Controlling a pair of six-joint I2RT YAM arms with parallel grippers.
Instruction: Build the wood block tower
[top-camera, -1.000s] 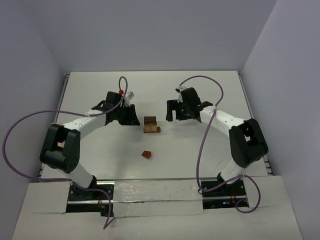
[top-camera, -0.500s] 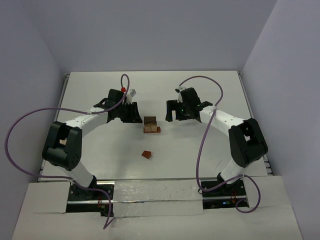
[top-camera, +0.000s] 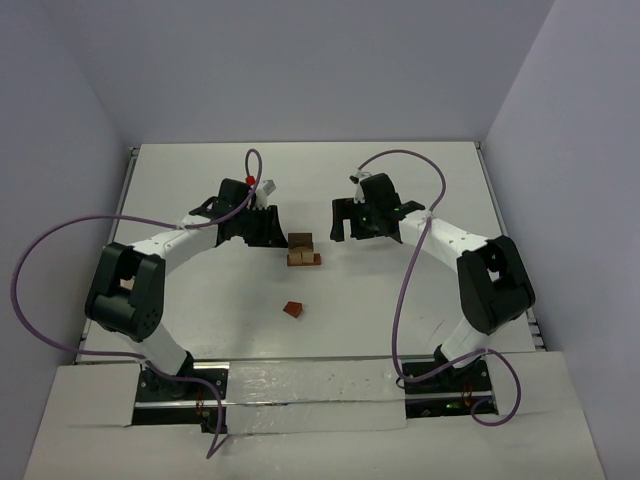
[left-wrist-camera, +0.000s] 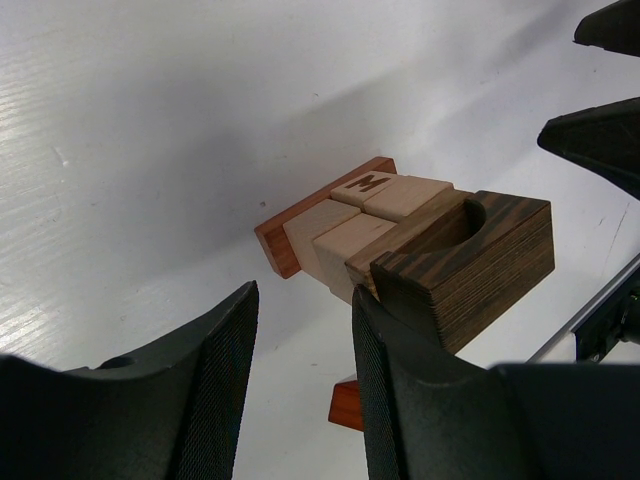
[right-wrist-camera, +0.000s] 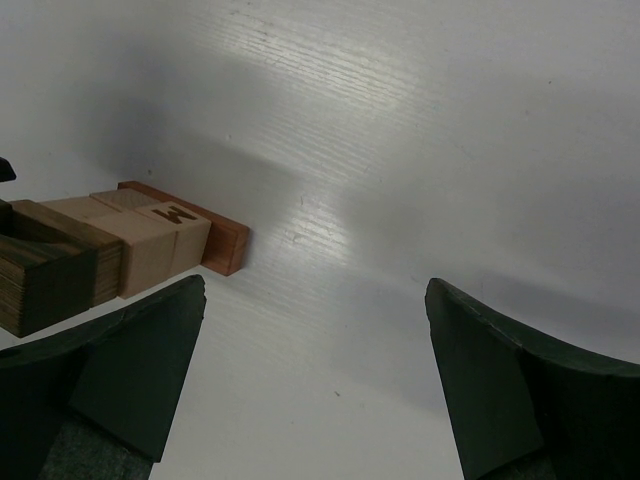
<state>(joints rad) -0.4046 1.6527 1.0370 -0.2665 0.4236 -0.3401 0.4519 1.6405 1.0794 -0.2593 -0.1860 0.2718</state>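
The wood block tower (top-camera: 302, 250) stands at the table's middle: a flat reddish-brown base (left-wrist-camera: 283, 228), tan cuboids (left-wrist-camera: 345, 228) with one marked M, and a dark brown notched block (left-wrist-camera: 487, 252) on top. It also shows at the left edge of the right wrist view (right-wrist-camera: 140, 243). A loose reddish-brown wedge (top-camera: 292, 309) lies nearer the arm bases and peeks between the left fingers (left-wrist-camera: 347, 404). My left gripper (top-camera: 268, 236) (left-wrist-camera: 305, 385) is just left of the tower, narrowly open and empty. My right gripper (top-camera: 340, 228) (right-wrist-camera: 315, 385) is right of the tower, wide open and empty.
The white table (top-camera: 420, 300) has a raised rim at the left (top-camera: 128, 190) and right (top-camera: 486, 180), with walls close around it. Purple cables (top-camera: 400, 300) loop from both arms. The right gripper's black fingers (left-wrist-camera: 600, 140) show at the right edge of the left wrist view.
My left gripper has moved a little to the right and away from the bases, closer to the tower. The right arm and the blocks have not moved.
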